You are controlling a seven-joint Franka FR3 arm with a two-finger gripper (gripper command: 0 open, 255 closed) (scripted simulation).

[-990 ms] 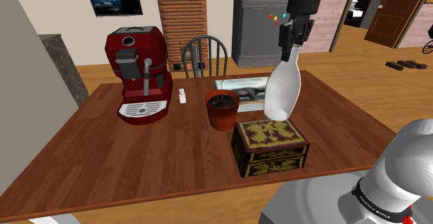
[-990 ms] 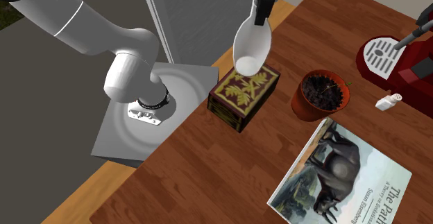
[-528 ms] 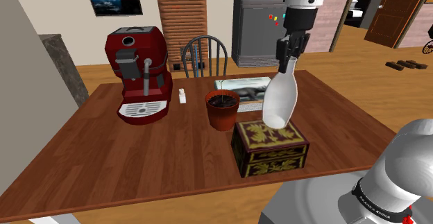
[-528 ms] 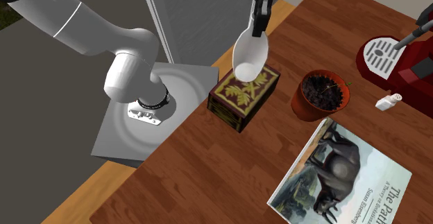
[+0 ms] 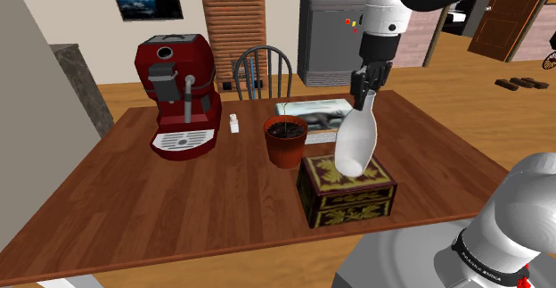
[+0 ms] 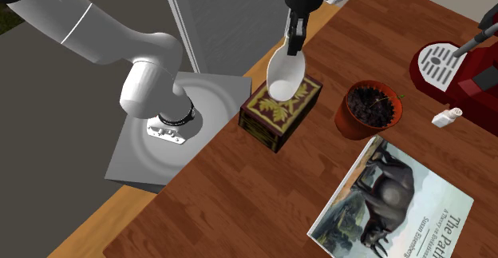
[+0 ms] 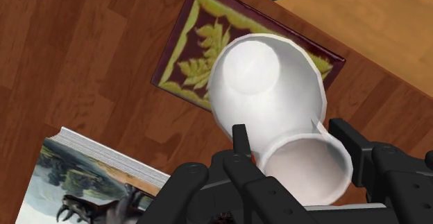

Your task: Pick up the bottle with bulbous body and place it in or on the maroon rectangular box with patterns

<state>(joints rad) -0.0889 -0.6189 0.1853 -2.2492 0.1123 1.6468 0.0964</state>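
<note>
The flowerpot (image 5: 285,144) stands just beside the patterned box (image 5: 349,201); the worktop (image 5: 178,206) toward the shoulder view's left lies open.

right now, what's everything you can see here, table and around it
bottle: 1, white, held by its neck over the box
box: 1, maroon with gold leaves, table edge nearest the stand
pot: 1, red-brown with dark soil, beside the box
coffee machine: 1, red, table end at the shoulder view's left
book: 1, animal picture on cover, flat on the table past the pot
small block: 1, white, beside the coffee machine
table: 1, brown wood
chair: 1, dark, behind the table
fridge: 1, grey, back of the room
stand: 1, grey
arm: 1, white
gripper: 1, black, shut on the bottle's neck
</note>
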